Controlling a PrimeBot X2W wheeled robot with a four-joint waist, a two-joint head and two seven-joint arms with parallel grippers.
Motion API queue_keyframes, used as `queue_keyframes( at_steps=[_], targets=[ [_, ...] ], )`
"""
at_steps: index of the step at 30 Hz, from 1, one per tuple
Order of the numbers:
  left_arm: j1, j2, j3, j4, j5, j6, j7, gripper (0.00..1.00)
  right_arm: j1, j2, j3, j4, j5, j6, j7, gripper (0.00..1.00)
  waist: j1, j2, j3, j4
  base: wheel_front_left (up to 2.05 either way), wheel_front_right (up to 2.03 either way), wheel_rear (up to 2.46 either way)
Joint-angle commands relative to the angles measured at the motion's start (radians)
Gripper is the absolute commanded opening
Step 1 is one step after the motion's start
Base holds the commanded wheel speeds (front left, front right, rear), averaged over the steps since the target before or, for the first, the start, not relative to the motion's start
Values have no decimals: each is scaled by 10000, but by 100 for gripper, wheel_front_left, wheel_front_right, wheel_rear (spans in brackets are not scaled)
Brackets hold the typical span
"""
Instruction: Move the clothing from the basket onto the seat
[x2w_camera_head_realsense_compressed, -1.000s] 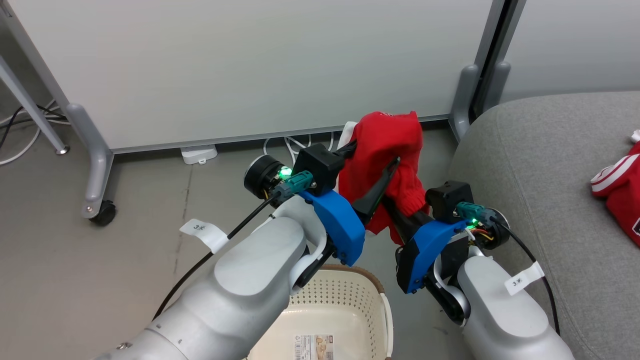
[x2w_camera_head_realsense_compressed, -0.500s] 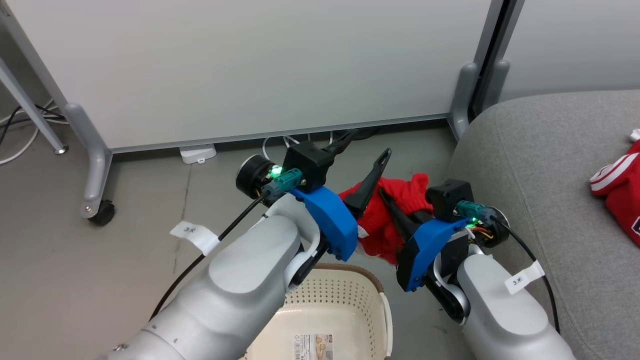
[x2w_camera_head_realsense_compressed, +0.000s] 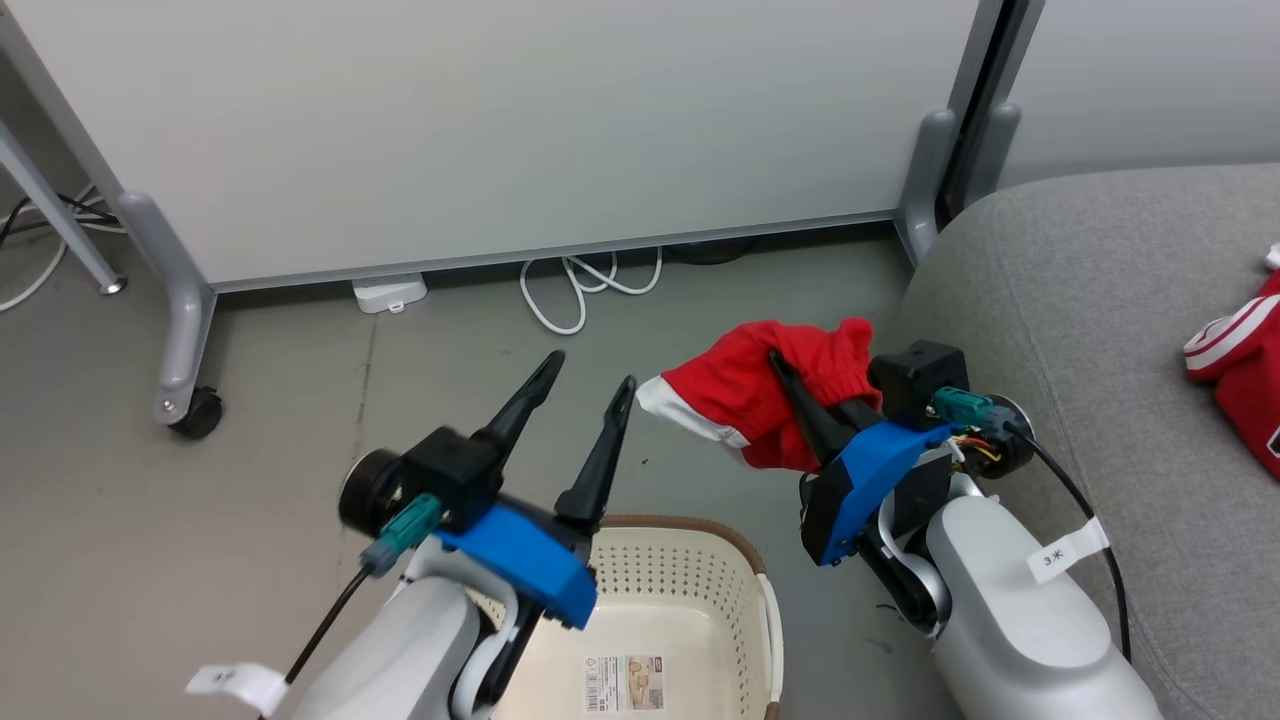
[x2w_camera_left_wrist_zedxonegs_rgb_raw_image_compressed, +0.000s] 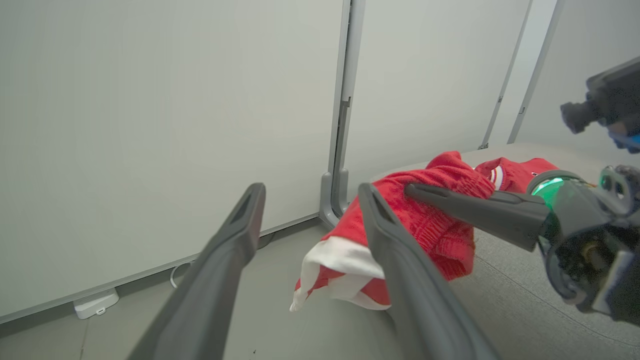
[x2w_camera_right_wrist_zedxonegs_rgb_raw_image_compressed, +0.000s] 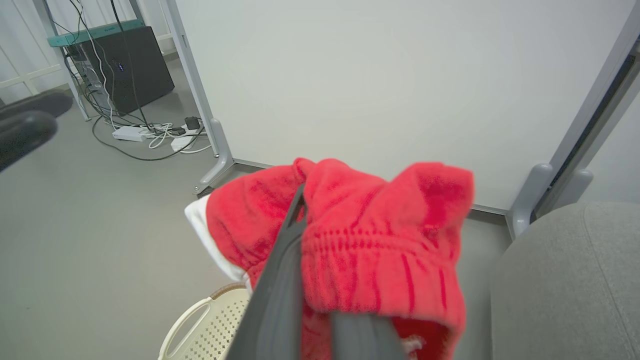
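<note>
The right tool (x2w_camera_head_realsense_compressed: 776, 360) is clamped on a red garment (x2w_camera_head_realsense_compressed: 735, 395), at one o'clock from the basket (x2w_camera_head_realsense_compressed: 742, 553), beside the seat (x2w_camera_head_realsense_compressed: 1100, 300). The left tool (x2w_camera_head_realsense_compressed: 590, 370) gapes empty. Another garment (x2w_camera_head_realsense_compressed: 1245, 370) already lies on the seat; this one awaits placing.

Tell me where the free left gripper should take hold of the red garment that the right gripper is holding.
Judging from its pose, take the white-trimmed hem of the red garment. It juts free toward the robot's left, clear of the shut right gripper, which pinches the ribbed end. The open left gripper could come in from the left, jaws straddling that edge.
</note>
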Motion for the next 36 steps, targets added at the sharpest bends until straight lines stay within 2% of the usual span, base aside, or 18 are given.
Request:
queue_keyframes(
  at_steps=[1, 6, 11, 17, 24, 36],
  targets=[
    [190, 54, 164, -114, 127, -44, -39, 100, 110, -8, -23, -70, -72, 5, 14, 0, 0, 0, 32, -24, 0, 0, 0],
    [1756, 217, 1452, -1093, 1167, -213, -39, 100, 252, -8, -154, -396, -175, 5, 145, 0, 0, 0, 138, -110, 0, 0, 0],
    [2892, 92, 2474, -1548, 1885, -459, -41, 100, 405, -8, -336, -649, -280, 5, 276, 0, 0, 0, 177, -176, 0, 0, 0],
    [3520, -182, 3366, -1692, 2412, -799, -42, 100, 545, -8, -480, -939, -367, 5, 391, 0, 0, 0, 223, -363, 0, 0, 0],
    [3519, -474, 3711, -1719, 2845, -1054, -42, 100, 598, -8, -519, -1219, -343, 5, 432, 0, 0, 0, 339, -1043, 0, 0, 0],
    [3431, -570, 3711, -1794, 3134, -1113, -42, 100, 658, -6, -523, -1428, -173, 5, 335, 0, 0, 0, 651, -3004, 0, 0, 0]
  ],
)
